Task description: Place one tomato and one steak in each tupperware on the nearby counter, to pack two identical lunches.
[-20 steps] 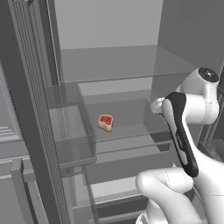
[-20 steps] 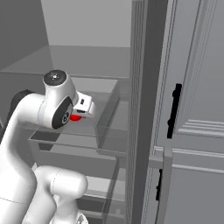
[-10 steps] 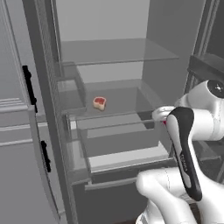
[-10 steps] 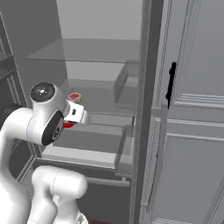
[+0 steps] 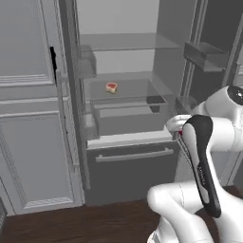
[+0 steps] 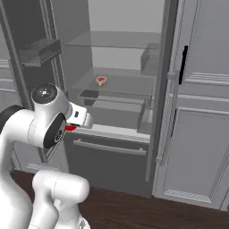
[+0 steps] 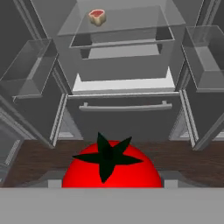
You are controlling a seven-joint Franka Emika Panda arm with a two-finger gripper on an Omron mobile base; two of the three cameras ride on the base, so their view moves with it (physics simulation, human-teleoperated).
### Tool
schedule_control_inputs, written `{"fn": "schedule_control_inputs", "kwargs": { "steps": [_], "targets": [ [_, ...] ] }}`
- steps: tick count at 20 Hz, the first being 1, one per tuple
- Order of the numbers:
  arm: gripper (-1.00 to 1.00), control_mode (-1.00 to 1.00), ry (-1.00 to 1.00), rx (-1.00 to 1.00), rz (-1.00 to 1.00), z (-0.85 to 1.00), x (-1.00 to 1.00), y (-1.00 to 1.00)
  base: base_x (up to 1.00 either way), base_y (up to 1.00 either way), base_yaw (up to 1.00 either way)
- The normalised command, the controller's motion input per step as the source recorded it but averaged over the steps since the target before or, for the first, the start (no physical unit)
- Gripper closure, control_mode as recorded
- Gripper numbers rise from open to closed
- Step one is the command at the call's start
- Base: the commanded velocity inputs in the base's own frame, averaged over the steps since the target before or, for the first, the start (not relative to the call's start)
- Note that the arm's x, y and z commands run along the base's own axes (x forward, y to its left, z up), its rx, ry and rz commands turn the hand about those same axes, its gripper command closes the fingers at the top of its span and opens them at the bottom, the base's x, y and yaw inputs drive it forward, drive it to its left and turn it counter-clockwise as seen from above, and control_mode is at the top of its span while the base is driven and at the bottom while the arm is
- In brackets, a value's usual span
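My gripper (image 7: 112,178) is shut on a red tomato (image 7: 111,168) with a dark green star-shaped stem; the tomato (image 6: 70,128) also peeks out red beside the hand in the right base view. The hand hangs in front of the open fridge, at about the height of the crisper drawer. A small steak (image 5: 111,87) lies on the glass fridge shelf (image 5: 128,90), well beyond the gripper; the same steak (image 6: 101,80) (image 7: 97,16) sits far up the hand view. The tupperware and the counter are out of view.
The open fridge has a clear drawer (image 5: 128,118) under the shelf and a dark freezer drawer with a bar handle (image 5: 135,155) below. Door bins (image 7: 205,57) flank both sides. A grey panelled cabinet with a black handle (image 6: 183,65) stands beside it. Dark wood floor (image 6: 179,214) lies in front.
The cameras have drawn back from the fridge, so more of it and the cabinets shows. The gripper still holds the tomato; the steak stays on its shelf.
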Motion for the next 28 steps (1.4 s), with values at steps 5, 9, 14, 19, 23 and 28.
{"fn": "schedule_control_inputs", "kwargs": {
  "steps": [5,9,14,19,23,28],
  "targets": [
    [1.0,1.0,0.0,0.0,0.0,0.0,0.0,0.0,-0.46,0.5,0.59],
    [1.0,1.0,0.0,0.0,0.0,0.0,0.0,0.0,-0.06,0.67,0.75],
    [1.0,1.0,0.0,0.0,0.0,0.0,0.0,0.0,0.01,0.72,0.74],
    [1.0,1.0,0.0,0.0,0.0,0.0,0.0,0.0,0.23,0.64,0.67],
    [1.0,1.0,0.0,0.0,0.0,0.0,0.0,0.0,0.99,0.0,0.29],
    [1.0,1.0,0.0,0.0,0.0,0.0,0.0,0.0,1.0,0.28,0.04]
  ]
}}
